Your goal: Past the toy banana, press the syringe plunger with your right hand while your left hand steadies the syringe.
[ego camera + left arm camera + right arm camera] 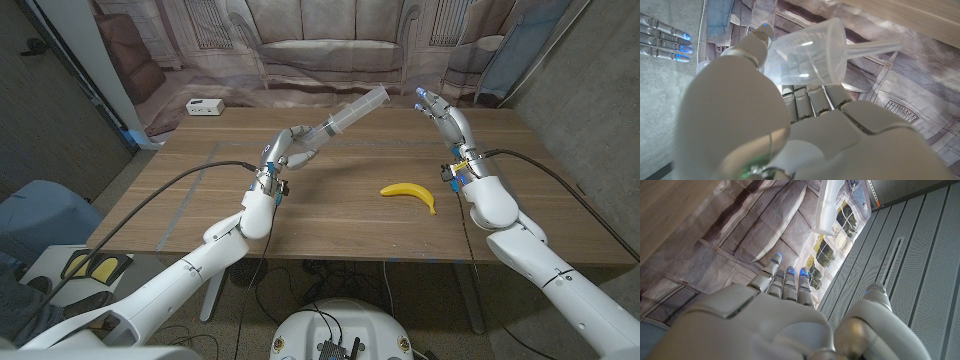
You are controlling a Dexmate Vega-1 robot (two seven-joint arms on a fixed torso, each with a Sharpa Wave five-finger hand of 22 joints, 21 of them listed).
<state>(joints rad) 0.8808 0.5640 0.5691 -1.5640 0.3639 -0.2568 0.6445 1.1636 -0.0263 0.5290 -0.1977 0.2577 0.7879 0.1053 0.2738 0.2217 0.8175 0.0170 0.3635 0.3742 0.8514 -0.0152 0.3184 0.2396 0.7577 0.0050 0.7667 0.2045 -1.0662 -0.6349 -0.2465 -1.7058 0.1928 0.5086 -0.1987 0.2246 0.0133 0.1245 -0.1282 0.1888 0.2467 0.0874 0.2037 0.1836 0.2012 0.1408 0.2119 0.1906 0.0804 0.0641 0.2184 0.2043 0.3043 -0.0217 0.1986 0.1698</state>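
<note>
A large clear syringe (355,108) is held off the table, tilted up toward the right. My left hand (290,148) grips its lower barrel end; in the left wrist view the barrel (810,55) sits between the fingers of that hand (790,130). My right hand (447,118) is raised with straight fingers pointing toward the syringe's upper end, a short gap away, holding nothing. The right wrist view shows this hand (785,310) with the syringe's end (829,205) beyond its fingertips. The yellow toy banana (410,193) lies on the table (330,220) below and between the hands.
A small white box (203,105) sits at the table's far left corner. A printed backdrop of a sofa hangs behind the table. Black cables run along both forearms.
</note>
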